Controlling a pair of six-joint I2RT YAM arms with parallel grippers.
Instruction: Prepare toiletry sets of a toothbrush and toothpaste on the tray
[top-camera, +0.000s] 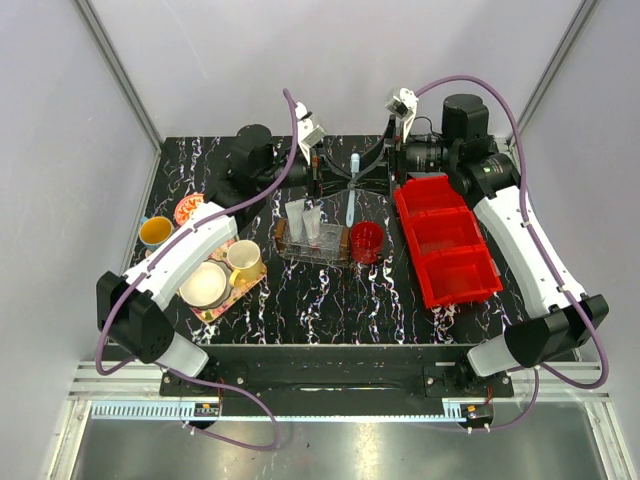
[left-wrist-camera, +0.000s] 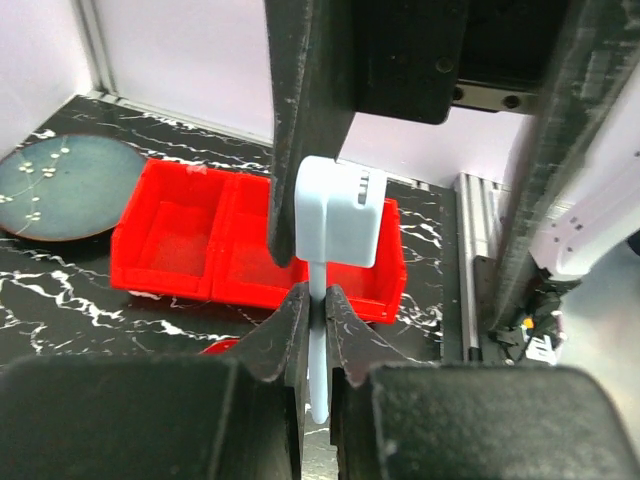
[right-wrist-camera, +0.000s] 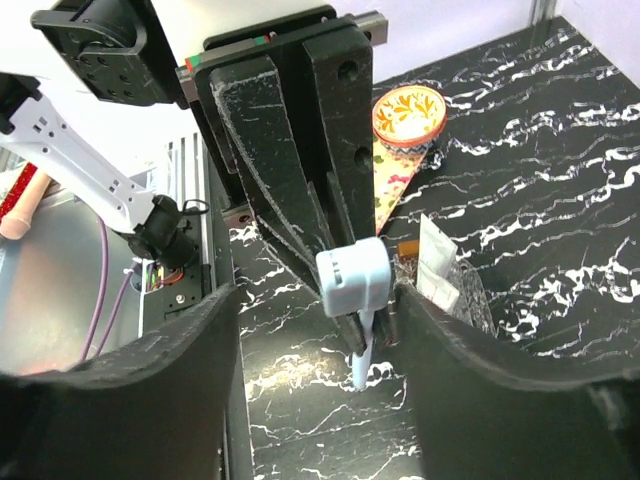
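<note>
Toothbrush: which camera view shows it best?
Left wrist view: the toothbrush fills the centre, its handle pinched by the shut left gripper. The right wrist view shows its blocky end between the open right gripper's fingers, untouched. The top view gives only a thin pale sliver.

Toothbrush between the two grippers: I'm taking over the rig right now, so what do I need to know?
Left gripper: shut on the toothbrush handle.
Right gripper: open, fingers either side of the toothbrush, not gripping.
Toothpaste tubes: both stand in the tray.
Done: toothpaste placed.
Left: probably back the right arm away, then lay the toothbrush in the tray.
</note>
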